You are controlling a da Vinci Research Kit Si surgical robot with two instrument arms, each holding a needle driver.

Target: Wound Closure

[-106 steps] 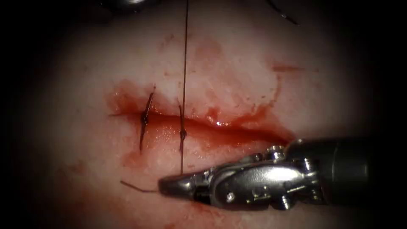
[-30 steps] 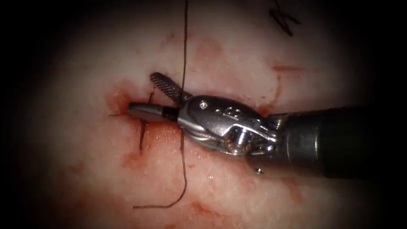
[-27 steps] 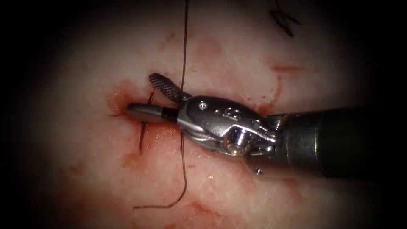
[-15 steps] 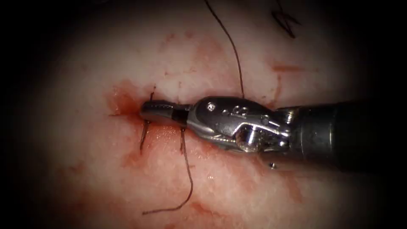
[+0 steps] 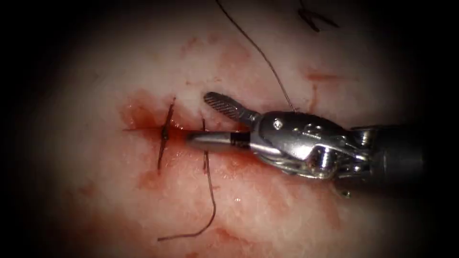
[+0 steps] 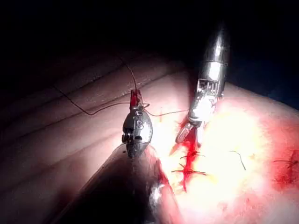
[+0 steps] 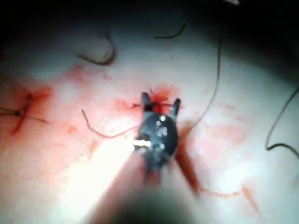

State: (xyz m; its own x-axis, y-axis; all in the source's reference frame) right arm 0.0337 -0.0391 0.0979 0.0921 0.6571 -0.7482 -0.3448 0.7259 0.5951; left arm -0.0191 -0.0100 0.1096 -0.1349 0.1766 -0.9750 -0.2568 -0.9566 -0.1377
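Though empty, right tool agape over cut; in left wrist view, left tool tight on thread.

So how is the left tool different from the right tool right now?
The right tool's jaws stand open and hold nothing; the left tool's jaws are shut on the thread. The right tool sits over the cut, its lower jaw across a stitch; the left tool is away from the cut, over bare tissue. Both are small shiny metal tools on thin shafts.
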